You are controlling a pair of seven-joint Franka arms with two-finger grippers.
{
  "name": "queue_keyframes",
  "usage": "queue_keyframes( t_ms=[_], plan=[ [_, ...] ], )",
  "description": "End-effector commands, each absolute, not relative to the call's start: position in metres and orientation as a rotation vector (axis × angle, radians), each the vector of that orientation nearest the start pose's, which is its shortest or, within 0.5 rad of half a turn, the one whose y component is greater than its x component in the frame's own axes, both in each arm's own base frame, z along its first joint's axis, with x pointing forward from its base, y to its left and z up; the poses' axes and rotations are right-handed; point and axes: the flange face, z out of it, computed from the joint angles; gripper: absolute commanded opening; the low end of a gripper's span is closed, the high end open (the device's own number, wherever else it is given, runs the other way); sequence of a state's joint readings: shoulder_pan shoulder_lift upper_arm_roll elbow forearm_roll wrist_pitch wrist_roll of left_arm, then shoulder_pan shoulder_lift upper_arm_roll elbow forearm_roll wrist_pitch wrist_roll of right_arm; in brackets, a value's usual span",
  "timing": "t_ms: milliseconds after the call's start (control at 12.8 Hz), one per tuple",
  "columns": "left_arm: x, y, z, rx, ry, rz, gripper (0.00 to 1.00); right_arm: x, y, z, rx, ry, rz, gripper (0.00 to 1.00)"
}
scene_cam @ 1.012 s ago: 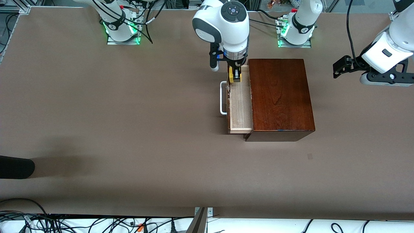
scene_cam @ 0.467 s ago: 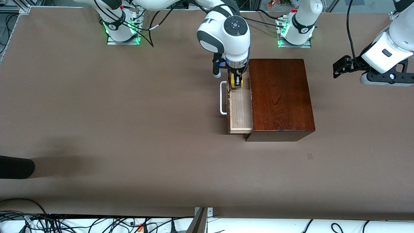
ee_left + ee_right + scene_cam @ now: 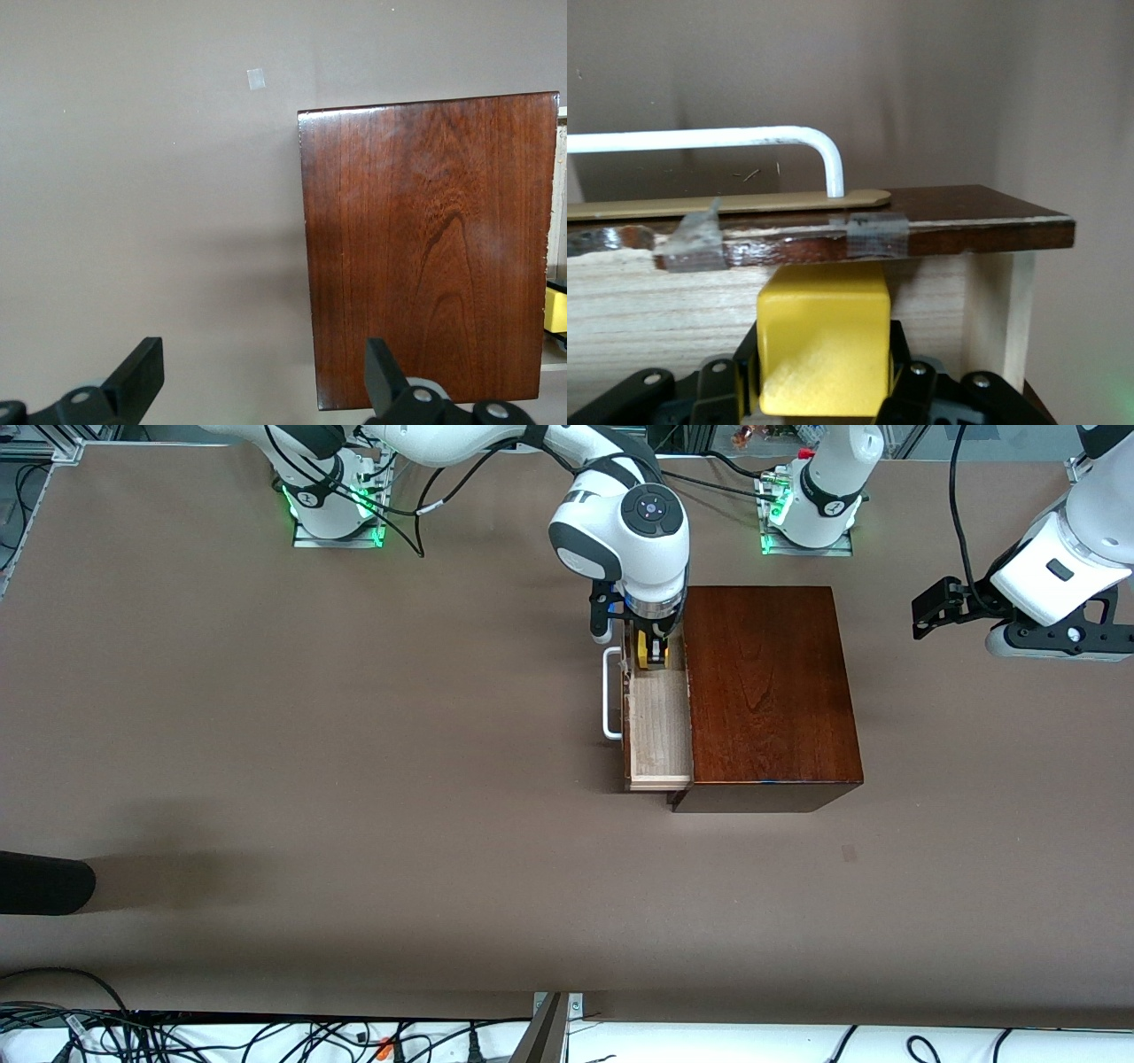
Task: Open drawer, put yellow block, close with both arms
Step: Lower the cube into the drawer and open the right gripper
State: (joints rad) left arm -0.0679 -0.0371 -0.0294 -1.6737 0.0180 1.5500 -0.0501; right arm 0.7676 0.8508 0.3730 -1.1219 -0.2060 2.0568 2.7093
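Drawer (image 3: 657,731) — pulled out of the dark wooden box (image 3: 769,691) toward the right arm's end of the table, pale inside showing, white handle (image 3: 609,693) on its front.
Yellow block (image 3: 656,653) — clamped between the right gripper (image 3: 656,657) fingers, low inside the drawer at its end farthest from the front camera.
Left gripper (image 3: 257,390) — fingers spread wide, nothing between them, waiting in the air at the left arm's end of the table, beside the box.
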Motion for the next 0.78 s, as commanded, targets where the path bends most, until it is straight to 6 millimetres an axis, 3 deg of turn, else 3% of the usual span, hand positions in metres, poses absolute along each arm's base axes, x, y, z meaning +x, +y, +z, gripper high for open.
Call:
queue_keyframes(
  t_ms=[0, 233, 467, 700],
  plan=[
    [0.531, -0.05, 0.601, -3.102, 0.093, 0.135, 1.0, 0.418, 0.66, 0.333, -2.045, 2.224, 0.154, 1.0],
    [0.531, -0.051, 0.601, -3.102, 0.095, 0.135, 1.0, 0.424, 0.65, 0.345, -2.061, 2.248, 0.13, 1.0],
    [0.531, -0.05, 0.601, -3.102, 0.093, 0.135, 1.0, 0.451, 0.62, 0.42, -2.044, 2.267, 0.129, 1.0],
    [0.531, -0.052, 0.602, -3.102, 0.095, 0.132, 1.0, 0.473, 0.566, 0.491, -2.202, 2.168, 0.195, 1.0]
  ],
)
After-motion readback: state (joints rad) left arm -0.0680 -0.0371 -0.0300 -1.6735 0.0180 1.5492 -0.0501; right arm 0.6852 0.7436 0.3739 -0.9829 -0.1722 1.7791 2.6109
